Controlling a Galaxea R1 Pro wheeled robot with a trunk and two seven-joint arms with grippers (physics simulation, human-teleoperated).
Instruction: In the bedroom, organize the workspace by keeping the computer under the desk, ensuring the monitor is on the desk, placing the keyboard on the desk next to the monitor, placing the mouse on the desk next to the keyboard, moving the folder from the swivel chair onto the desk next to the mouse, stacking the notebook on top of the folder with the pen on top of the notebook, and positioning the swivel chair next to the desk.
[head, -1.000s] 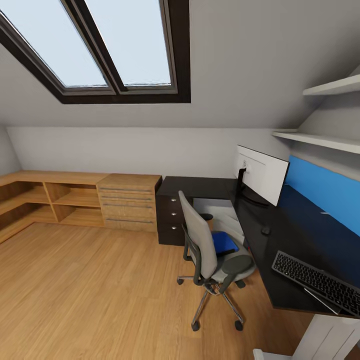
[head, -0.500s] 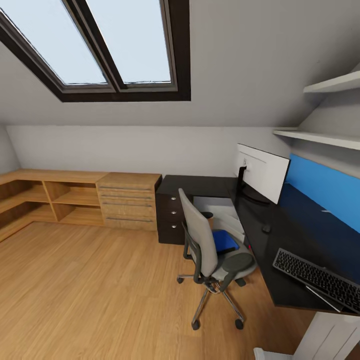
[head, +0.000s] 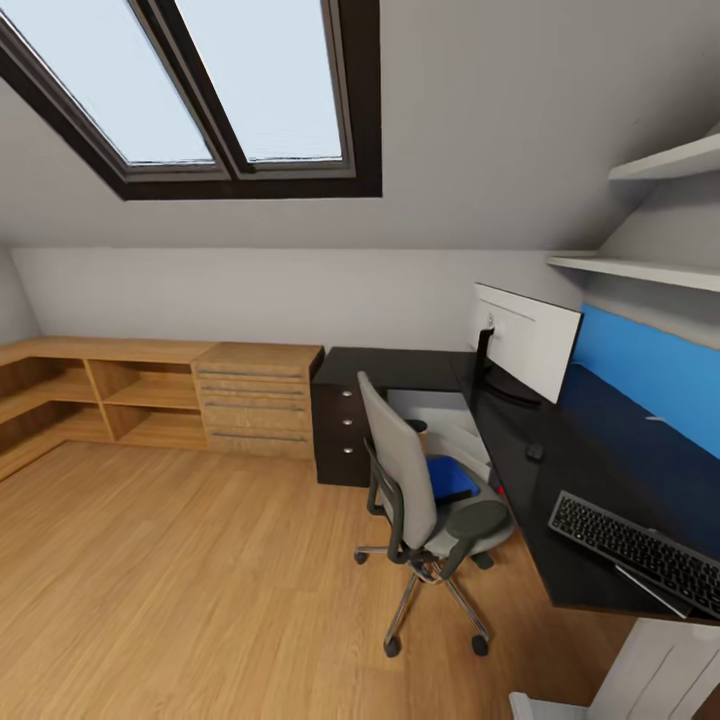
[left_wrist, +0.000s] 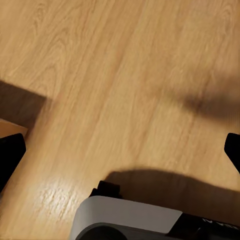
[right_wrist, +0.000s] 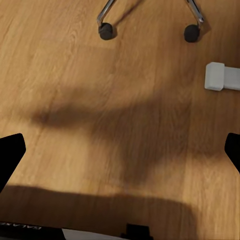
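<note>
Here: one monitor (head: 524, 343), one keyboard (head: 640, 548), perhaps one mouse (head: 535, 452).

The left black two-fingered pincer (left_wrist: 120, 150) points down at the floor, its dark fingertips (left_wrist: 10, 155) spread wide apart with nothing between them. The right black two-fingered pincer (right_wrist: 120, 150) hangs likewise, fingertips (right_wrist: 11, 152) parted wide and holding nothing.

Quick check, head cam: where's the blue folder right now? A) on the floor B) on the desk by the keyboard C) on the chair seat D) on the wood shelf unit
C: the blue folder lies on the seat of the swivel chair, beside the black desk, not on it.
</note>
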